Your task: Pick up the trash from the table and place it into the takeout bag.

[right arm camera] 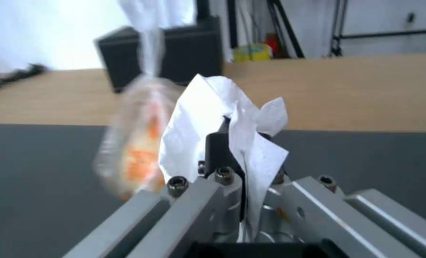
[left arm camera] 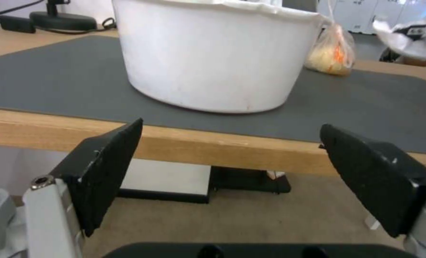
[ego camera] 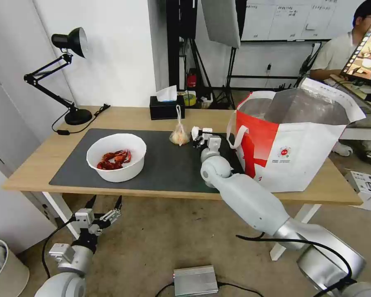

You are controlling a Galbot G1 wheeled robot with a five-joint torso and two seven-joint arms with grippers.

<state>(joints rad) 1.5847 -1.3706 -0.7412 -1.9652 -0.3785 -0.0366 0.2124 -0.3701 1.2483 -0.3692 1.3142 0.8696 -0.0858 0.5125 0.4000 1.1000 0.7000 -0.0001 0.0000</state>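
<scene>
My right fingers (right arm camera: 237,143) are clamped on the crumpled tissue (right arm camera: 213,118) above the grey mat (ego camera: 165,165), the knotted bag (ego camera: 179,135) just beside them and the takeout bag (ego camera: 292,140) on their other side. My left fingers (left arm camera: 230,172) gape wide, empty, below the desk (left arm camera: 198,147) edge, facing the white bowl (left arm camera: 213,53).

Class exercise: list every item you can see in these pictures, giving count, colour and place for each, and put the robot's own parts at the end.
Table: one, light wood, centre.
Mat: one, dark grey, on table.
Bowl: one, white, red shells inside, mat's left part.
Knotted bag: one, clear with orange contents, mat's far edge.
Tissue: one, white, crumpled, in right gripper.
Takeout bag: one, white and red, table's right end.
Tissue box: one, black, far edge.
Lamp: one, black, far left.
Left gripper: open, below table's near edge.
Right gripper: shut, above mat.
</scene>
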